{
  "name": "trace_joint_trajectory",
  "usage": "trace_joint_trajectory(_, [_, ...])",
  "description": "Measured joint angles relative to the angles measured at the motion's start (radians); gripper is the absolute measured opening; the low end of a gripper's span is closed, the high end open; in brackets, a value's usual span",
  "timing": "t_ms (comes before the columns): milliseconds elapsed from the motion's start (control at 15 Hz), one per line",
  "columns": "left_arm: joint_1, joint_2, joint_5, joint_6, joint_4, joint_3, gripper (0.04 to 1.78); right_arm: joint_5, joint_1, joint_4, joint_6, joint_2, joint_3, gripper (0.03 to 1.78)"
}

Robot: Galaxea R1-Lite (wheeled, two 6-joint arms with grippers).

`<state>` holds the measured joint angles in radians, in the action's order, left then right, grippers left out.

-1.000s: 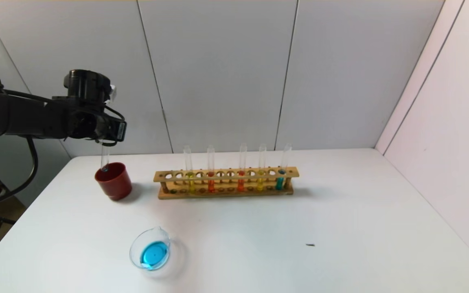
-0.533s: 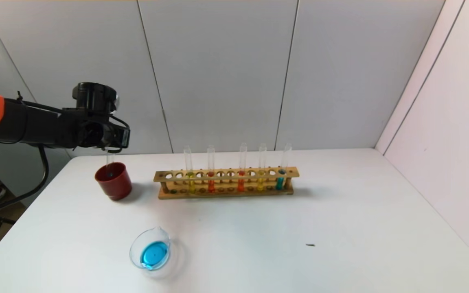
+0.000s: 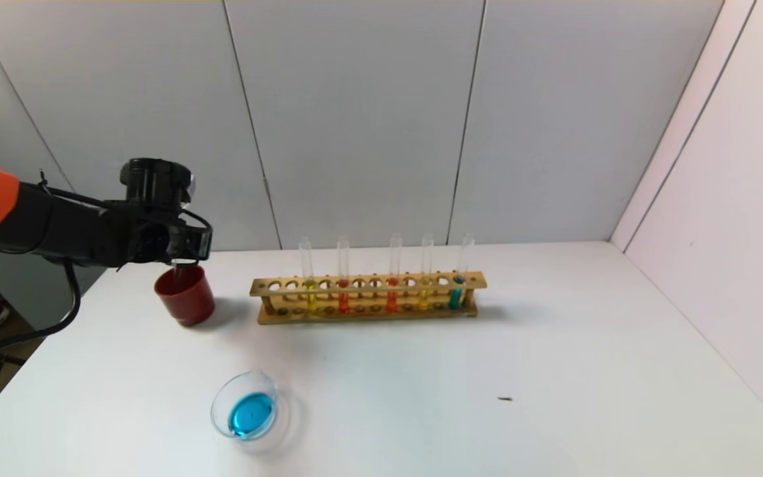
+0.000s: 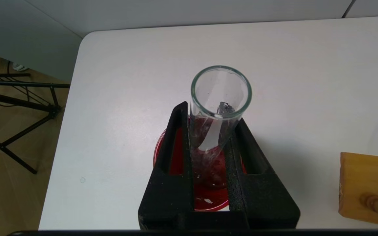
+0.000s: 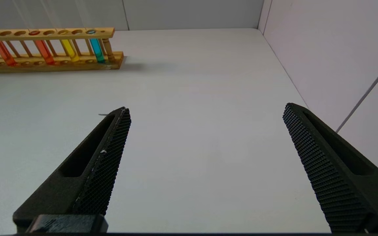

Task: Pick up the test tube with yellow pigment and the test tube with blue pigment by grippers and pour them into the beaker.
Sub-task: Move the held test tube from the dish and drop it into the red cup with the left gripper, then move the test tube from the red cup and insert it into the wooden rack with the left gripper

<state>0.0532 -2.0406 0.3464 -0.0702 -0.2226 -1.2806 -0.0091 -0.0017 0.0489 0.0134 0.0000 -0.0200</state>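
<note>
My left gripper point(image 3: 185, 257) is shut on a clear test tube point(image 4: 221, 95) that looks empty. It holds the tube upright with the lower end inside the dark-red cup point(image 3: 185, 298), which also shows in the left wrist view point(image 4: 208, 200). The beaker point(image 3: 221, 401) stands near the table's front and holds sky-blue liquid. Two tubes with yellow liquid point(image 3: 309, 296) point(image 3: 424, 293) stand in the wooden rack point(image 3: 368, 313). No tube with sky-blue liquid is in view. My right gripper point(image 5: 205, 109) is open and empty over bare table, out of the head view.
The rack also holds two orange-red tubes point(image 3: 344, 296) point(image 3: 392, 295) and a teal-green tube point(image 3: 456, 295) at its right end. A small dark speck point(image 3: 505, 399) lies on the table. Walls close the back and right sides.
My left gripper has come down and slightly right with the tube. The tube's lower end has gone from above the red cup's rim down into the cup.
</note>
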Motion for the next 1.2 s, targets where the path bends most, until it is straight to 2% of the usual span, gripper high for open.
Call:
trace_joint_trajectory(267, [0.0, 0.002, 0.001, -0.01, -0.054, 0.054, 0.32, 0.0, 0.0, 0.0, 0.0, 0.0, 0.0, 1.7])
trace_joint_trajectory(467, [0.001, 0.005, -0.001, -0.008, -0.07, 0.069, 0.45, 0.0, 0.0, 0.0, 0.0, 0.0, 0.0, 1.7])
trace_joint_trajectory(600, [0.0, 0.005, -0.001, -0.009, -0.095, 0.083, 0.67, 0.0, 0.0, 0.0, 0.0, 0.0, 0.0, 1.7])
trace_joint_trajectory(800, [0.001, 0.02, 0.0, -0.011, -0.107, 0.095, 1.19, 0.0, 0.0, 0.0, 0.0, 0.0, 0.0, 1.7])
trace_joint_trajectory(933, [0.003, 0.047, 0.0, -0.014, -0.106, 0.112, 1.47, 0.0, 0.0, 0.0, 0.0, 0.0, 0.0, 1.7])
trace_joint_trajectory(1067, [0.013, 0.09, -0.001, -0.016, -0.104, 0.146, 1.66, 0.0, 0.0, 0.0, 0.0, 0.0, 0.0, 1.7])
trace_joint_trajectory(1200, [0.037, 0.146, -0.001, -0.014, -0.105, 0.201, 1.74, 0.0, 0.0, 0.0, 0.0, 0.0, 0.0, 1.7])
